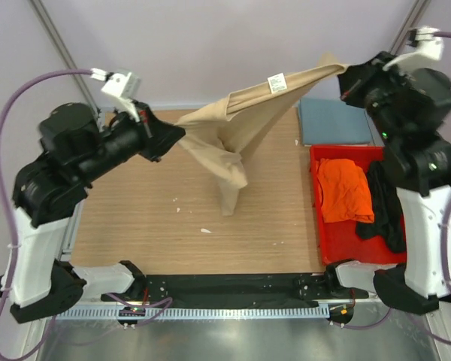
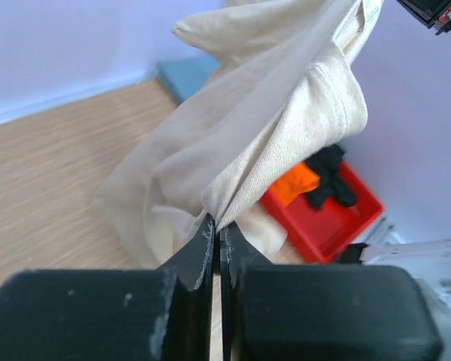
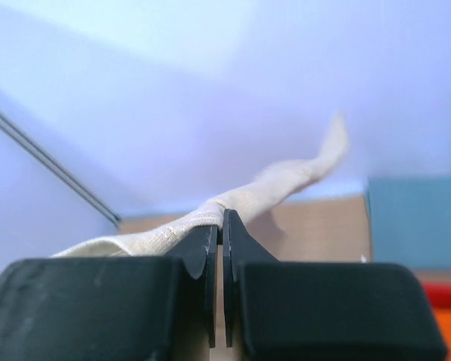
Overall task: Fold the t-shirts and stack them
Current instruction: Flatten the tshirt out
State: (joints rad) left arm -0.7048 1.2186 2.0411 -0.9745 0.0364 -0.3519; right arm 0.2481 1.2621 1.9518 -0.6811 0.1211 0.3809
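We have the tan shirt [image 1: 244,124] up in the air over the desk [image 1: 135,218], strung between our two arms. Our left pincer [image 2: 218,228] is clamped on a bunched fold of the cloth at the lower left end, and our right pincer [image 3: 219,220] is clamped on a thin edge of it at the high right end. Between the two grips the cloth runs as a twisted band, and a loose bundle hangs from the middle, its lowest tip touching or almost touching the desk; we cannot tell which. The orange shirt [image 1: 344,189] and the black shirt [image 1: 385,210] lie crumpled in the bin [image 1: 353,254] at the right, and the blue-grey shirt [image 1: 334,120] lies flat on the desk beyond the bin.

We judge the step in hand to be spreading the tan shirt so that it can be laid flat for folding. To do that well, we should draw the arms apart evenly until the twist comes out, without pulling so hard that the thin edge slips from the right grip. Then we should lower both ends together over the bare middle of the desk, letting the hanging part land first
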